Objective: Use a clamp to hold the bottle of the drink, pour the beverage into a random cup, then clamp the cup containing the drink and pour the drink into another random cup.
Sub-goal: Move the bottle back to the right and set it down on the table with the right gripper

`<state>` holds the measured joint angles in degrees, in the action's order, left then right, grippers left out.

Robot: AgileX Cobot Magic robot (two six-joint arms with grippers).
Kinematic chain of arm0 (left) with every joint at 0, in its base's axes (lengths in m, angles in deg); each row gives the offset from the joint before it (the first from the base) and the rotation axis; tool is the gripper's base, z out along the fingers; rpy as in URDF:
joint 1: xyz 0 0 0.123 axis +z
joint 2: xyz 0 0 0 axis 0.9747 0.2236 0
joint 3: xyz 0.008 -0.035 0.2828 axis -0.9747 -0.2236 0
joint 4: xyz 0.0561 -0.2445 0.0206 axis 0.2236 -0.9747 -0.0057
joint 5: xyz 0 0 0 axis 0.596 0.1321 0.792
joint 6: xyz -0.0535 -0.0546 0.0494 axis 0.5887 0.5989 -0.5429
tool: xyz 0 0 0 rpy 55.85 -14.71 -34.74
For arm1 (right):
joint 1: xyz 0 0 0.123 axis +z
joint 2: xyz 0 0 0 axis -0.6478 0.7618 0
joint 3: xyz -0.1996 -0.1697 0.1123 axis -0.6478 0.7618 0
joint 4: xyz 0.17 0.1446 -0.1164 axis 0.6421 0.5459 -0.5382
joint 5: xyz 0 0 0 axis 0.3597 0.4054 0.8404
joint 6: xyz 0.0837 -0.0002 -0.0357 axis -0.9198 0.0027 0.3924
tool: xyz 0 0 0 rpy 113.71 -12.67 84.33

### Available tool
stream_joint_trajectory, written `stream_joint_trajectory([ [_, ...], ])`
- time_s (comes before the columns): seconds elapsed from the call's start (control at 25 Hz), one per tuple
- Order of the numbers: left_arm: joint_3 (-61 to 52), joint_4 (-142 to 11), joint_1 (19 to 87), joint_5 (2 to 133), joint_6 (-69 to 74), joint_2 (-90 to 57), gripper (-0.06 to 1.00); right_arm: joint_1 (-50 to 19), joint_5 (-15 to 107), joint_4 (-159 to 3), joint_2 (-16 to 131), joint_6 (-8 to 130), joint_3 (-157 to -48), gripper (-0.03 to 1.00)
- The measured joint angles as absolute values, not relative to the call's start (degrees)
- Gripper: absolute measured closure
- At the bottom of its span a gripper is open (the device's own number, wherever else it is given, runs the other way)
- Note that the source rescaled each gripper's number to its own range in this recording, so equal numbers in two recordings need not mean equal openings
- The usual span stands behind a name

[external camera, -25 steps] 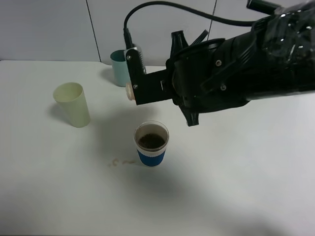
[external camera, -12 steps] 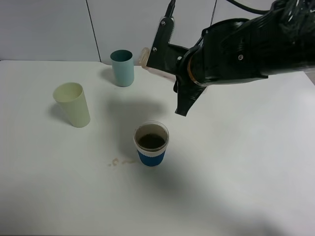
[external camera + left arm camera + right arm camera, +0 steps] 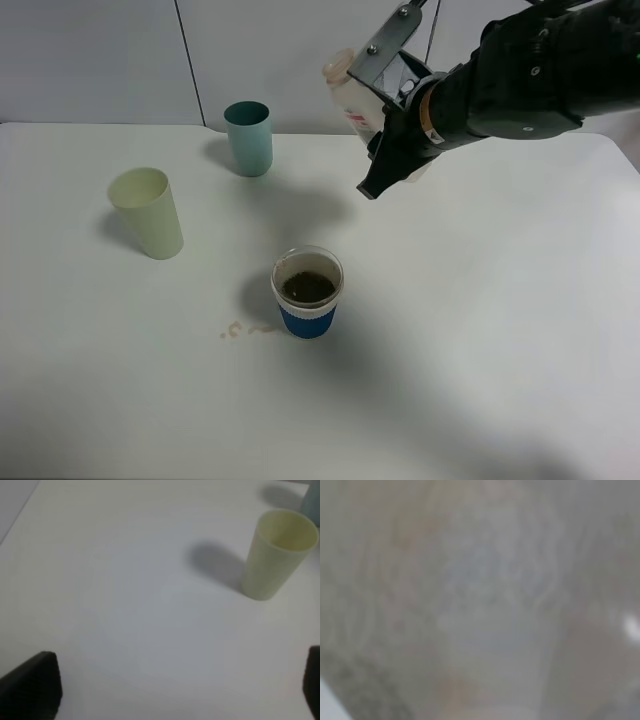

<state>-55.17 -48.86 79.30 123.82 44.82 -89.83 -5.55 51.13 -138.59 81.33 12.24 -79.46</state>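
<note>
The blue-sleeved cup (image 3: 308,292) stands near the table's middle, with dark brown beverage (image 3: 308,287) inside it. My right gripper (image 3: 380,112) is raised behind and to the right of that cup, shut on the small clear bottle (image 3: 348,88). The bottle is tilted, its neck pointing up and left. The right wrist view is filled by a blurred pale surface. The pale yellow-green tumbler (image 3: 147,212) stands at the left and looks empty. In the left wrist view my left gripper (image 3: 172,690) is open, with the tumbler (image 3: 277,555) ahead of it and apart.
A teal cup (image 3: 248,138) stands at the back, near the wall. Small drips (image 3: 240,329) mark the white table (image 3: 480,330) just left of the blue-sleeved cup. The right arm hangs over the back right of the table.
The right arm has swung up and to the right, away from above the blue-sleeved cup, carrying the bottle and turning it back toward upright. The cups have not moved.
</note>
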Motion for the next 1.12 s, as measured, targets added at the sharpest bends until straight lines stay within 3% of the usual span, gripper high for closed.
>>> stream_joint_trajectory([
  [0.6, -55.17, -48.86, 79.30, 123.82, 44.82, -89.83, 0.05, -19.29, 28.80, -131.38, 81.31, 17.88, -68.70, 0.95],
  [1.12, -55.17, -48.86, 79.30, 123.82, 44.82, -89.83, 0.05, -24.23, 13.13, -125.33, 86.23, 27.61, -67.31, 0.95],
])
